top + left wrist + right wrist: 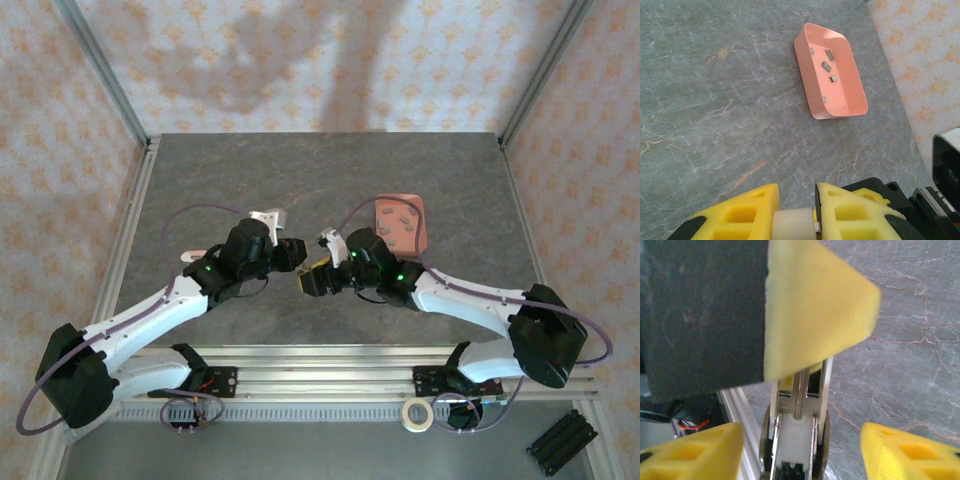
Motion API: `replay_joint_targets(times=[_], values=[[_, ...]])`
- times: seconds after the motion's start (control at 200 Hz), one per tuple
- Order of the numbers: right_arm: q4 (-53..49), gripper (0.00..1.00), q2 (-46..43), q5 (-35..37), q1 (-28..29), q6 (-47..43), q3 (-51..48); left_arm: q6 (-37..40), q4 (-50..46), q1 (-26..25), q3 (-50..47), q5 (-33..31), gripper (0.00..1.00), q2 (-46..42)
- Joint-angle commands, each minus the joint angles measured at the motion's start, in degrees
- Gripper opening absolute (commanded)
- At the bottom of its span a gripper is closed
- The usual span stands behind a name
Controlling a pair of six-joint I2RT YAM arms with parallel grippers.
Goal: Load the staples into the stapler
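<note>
My left claw (797, 195): clamped on the stapler (792, 225), at mid-desk (715, 110). My right claw (802, 440): fingers spread wide either side of that stapler, clear of it. Staples (828, 65): loose in pink tray (812, 105), well apart from both claws.

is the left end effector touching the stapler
Touching. The left wrist view shows the left end effector's yellow fingers pressed against both sides of the pale stapler, with no gap.

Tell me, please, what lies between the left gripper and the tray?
Bare table: in the left wrist view nothing rests between the left gripper, shut on the stapler, and the tray of staples.
</note>
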Motion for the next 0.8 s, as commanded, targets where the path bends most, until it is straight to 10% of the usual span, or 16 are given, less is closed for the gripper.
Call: replay_joint_targets(times=[0.0, 0.3, 0.581, 0.796], values=[[2.72, 0.51, 0.82, 2.04, 0.39, -0.01, 2.42, 0.53, 2.61, -0.16, 1.73, 1.34, 0.22, 0.16], [0.57, 0.26, -0.72, 9.61, 0.39, -0.24, 1.42, -0.43, 1.17, -0.08, 0.92, -1.84, 0.35, -1.65], [2.77, 0.25, -2.01, 30.56, 0.48, 1.78, -2.85, -2.77, -7.91, 2.15, -2.44, -13.57, 0.99, -7.99], [8.48, 0.27, 6.29, 36.58, 0.48, 0.51, -2.09, -3.26, -14.21, 4.46, -4.33, -17.97, 1.00, -11.64]])
